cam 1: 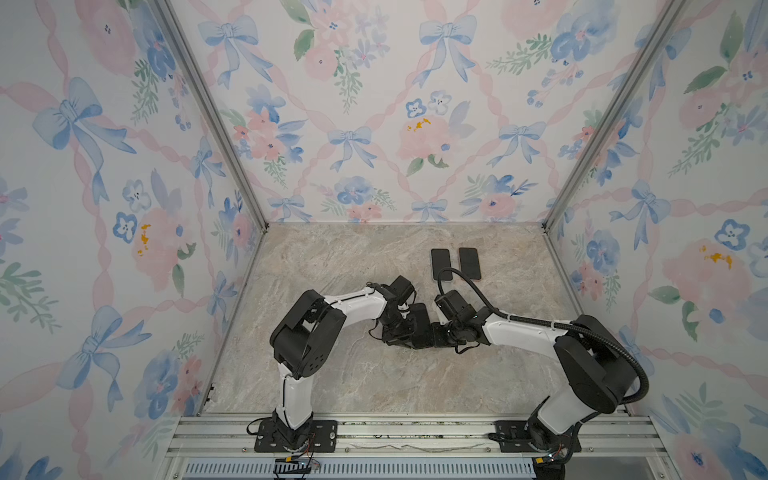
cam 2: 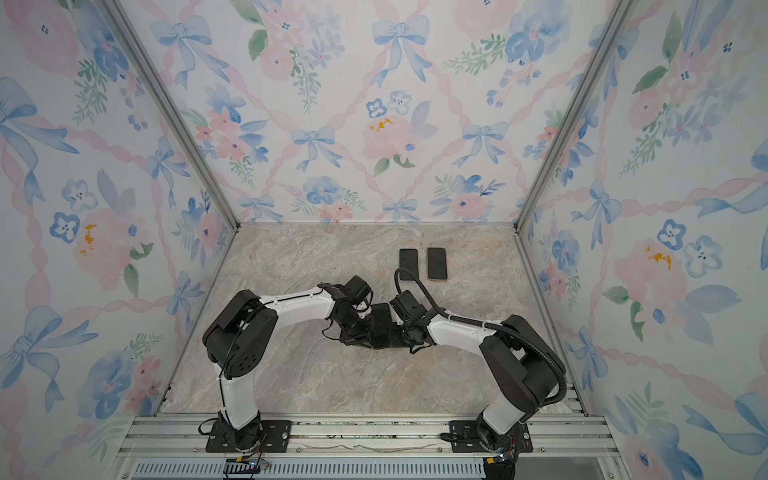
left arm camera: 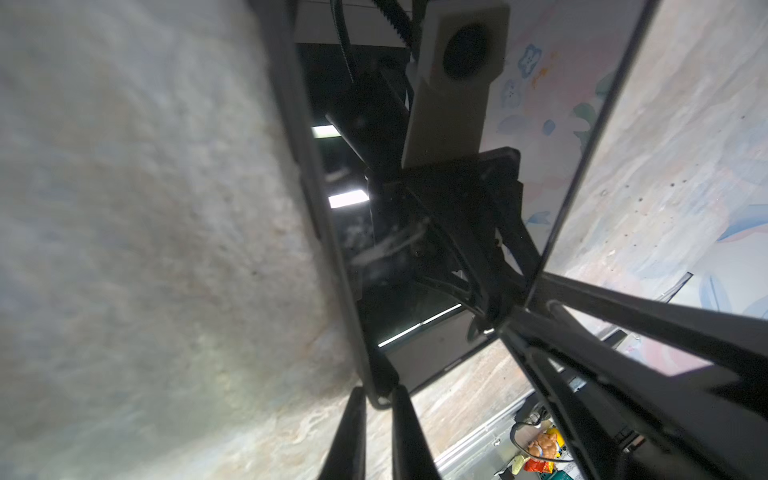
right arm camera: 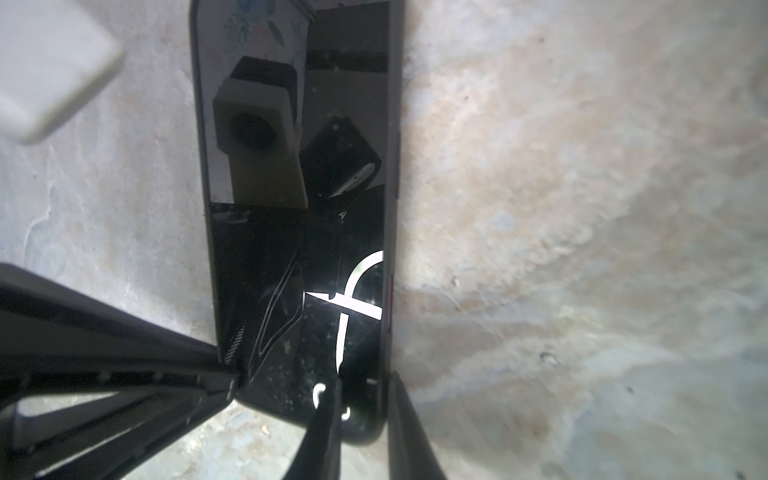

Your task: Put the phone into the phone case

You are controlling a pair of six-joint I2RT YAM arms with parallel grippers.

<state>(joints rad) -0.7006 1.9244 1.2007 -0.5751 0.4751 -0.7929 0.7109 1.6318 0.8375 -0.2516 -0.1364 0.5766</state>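
As you scan from the left, your left arm [cam 1: 357,305] rises from its base at the near rail. It folds at a high elbow and sends its white forearm in toward the middle of the tabletop [cam 1: 332,257], wrist bent down. The left tool [left arm camera: 379,391] sits low there, its jaws drawn narrow and pinching the rim of the phone [left arm camera: 415,353] at one corner of its near end. In the left wrist view you can see the thin dark edge caught between them.

The phone is a dark, glossy slab lying between the two tools near the tabletop's centre, its screen up and mirroring the wrist cameras. You cannot tell from these views whether it rests on the marbled surface or hangs just clear of it.

Your right arm [cam 1: 519,328] mirrors the left: up from its base, elbow high, forearm reaching in. The right tool [right arm camera: 365,380] is at the other near corner, jaws narrow and astride the long edge, one on the glass and one outside the rim. Only the left tool grips the phone.

Farther back and slightly right, well apart from the tools, a left slab [cam 1: 441,264] and a right slab [cam 1: 469,263] lie flat side by side, not touching. You cannot tell what each one is.
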